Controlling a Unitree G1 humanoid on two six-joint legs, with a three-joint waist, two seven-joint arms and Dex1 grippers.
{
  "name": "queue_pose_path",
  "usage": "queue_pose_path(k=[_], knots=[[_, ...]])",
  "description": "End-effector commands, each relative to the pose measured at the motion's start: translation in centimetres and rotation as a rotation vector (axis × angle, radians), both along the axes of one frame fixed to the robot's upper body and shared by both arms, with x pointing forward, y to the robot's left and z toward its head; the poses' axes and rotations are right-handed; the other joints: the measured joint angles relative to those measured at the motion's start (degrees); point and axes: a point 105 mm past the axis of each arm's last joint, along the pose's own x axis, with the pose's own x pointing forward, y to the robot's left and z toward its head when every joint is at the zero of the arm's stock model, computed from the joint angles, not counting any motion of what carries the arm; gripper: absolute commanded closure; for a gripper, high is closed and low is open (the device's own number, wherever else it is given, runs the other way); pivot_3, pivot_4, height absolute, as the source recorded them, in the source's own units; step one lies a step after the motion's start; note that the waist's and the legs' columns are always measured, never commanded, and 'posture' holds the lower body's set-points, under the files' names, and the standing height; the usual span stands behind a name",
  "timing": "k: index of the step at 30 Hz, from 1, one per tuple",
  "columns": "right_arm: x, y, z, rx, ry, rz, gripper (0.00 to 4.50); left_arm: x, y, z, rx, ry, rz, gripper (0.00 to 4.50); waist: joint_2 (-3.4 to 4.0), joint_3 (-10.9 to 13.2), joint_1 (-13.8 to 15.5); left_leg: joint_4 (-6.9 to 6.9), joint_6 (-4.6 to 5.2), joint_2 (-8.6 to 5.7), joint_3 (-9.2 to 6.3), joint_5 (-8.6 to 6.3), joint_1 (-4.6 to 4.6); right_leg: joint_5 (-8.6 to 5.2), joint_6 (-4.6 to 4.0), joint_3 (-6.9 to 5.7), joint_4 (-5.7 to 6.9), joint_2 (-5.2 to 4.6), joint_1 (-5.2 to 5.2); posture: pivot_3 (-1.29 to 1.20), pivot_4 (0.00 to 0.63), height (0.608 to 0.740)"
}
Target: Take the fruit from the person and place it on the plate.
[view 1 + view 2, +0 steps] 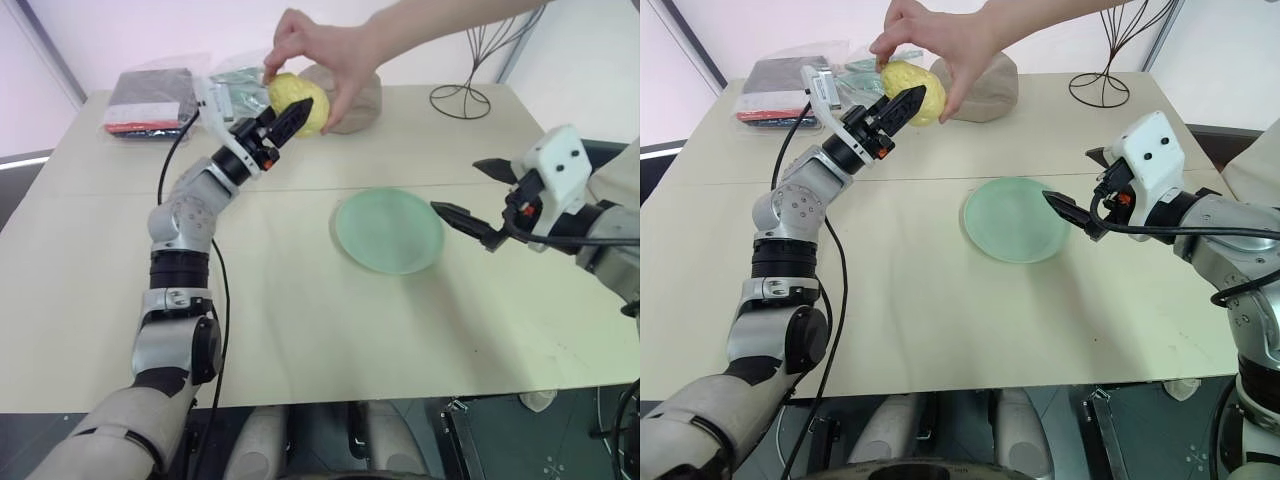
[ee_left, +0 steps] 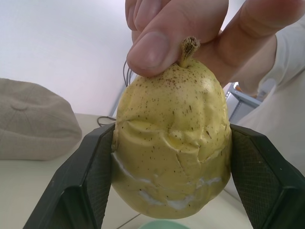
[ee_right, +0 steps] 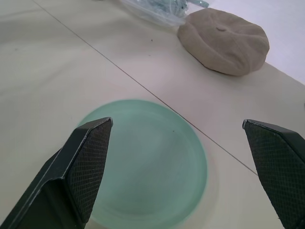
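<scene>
The left pincer (image 1: 296,116) squeezes the fruit (image 1: 299,101); the plate (image 1: 389,231) lies nearer, to its right.

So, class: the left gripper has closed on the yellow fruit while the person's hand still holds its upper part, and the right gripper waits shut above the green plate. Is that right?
Not quite. The right gripper is open, not shut: the right wrist view shows its fingers spread wide over the plate. The rest holds: the left gripper clamps the fruit while the person's hand holds its upper part.
</scene>
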Motion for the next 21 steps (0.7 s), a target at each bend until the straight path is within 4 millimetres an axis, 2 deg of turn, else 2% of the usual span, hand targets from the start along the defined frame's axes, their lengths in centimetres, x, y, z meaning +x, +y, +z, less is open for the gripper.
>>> queue_pose_path(k=[1,5,10,14,17,21], knots=[[-0.5,-0.2,1.4,-0.016,-0.066,-0.008,0.0,-0.3,-0.1,1.5,0.002,-0.039,-0.023,1.54,0.0,0.0,0.0,0.0,0.0,0.0,0.0,0.0,0.0,0.0,0.0,0.0,0.0,0.0,0.0,0.0,0.15,0.74],[-0.4,-0.1,1.4,-0.017,-0.064,-0.004,0.0,-0.5,-0.6,0.9,0.134,-0.034,-0.065,1.54,0.0,0.0,-0.03,0.0,0.0,0.0,0.0,0.0,0.0,0.0,0.0,0.0,0.0,0.01,0.0,0.0,0.15,0.74],[-0.3,0.0,1.3,-0.024,-0.058,0.003,0.0,0.0,-1.3,1.1,0.356,-0.083,-0.095,1.54,-0.01,0.01,0.02,0.0,0.0,0.0,0.0,0.0,-0.02,0.0,0.0,-0.02,-0.01,0.05,0.0,0.0,0.15,0.74],[-0.3,0.1,1.2,-0.026,-0.056,0.008,0.0,-0.4,-3.1,0.8,0.53,-0.168,-0.189,1.54,-0.01,0.01,0.05,0.0,0.01,-0.01,0.0,0.0,-0.05,0.0,0.0,-0.03,-0.06,0.04,0.0,0.0,0.15,0.74],[-0.2,0.2,1.1,-0.026,-0.056,0.008,0.0,-0.8,-4.6,0.6,0.594,-0.207,-0.272,1.54,-0.01,0.01,0.0,-0.02,0.01,-0.01,0.0,-0.01,-0.06,0.0,0.0,-0.02,-0.07,0.03,-0.01,0.0,0.15,0.74],[-0.3,0.0,1.0,-0.027,-0.056,0.001,0.0,-1.5,-8.1,-1.0,0.716,-0.264,-0.409,1.54,-0.01,0.01,0.03,-0.02,0.01,0.0,0.0,-0.01,-0.07,0.0,0.0,-0.03,-0.06,0.04,-0.03,0.0,0.15,0.74]])
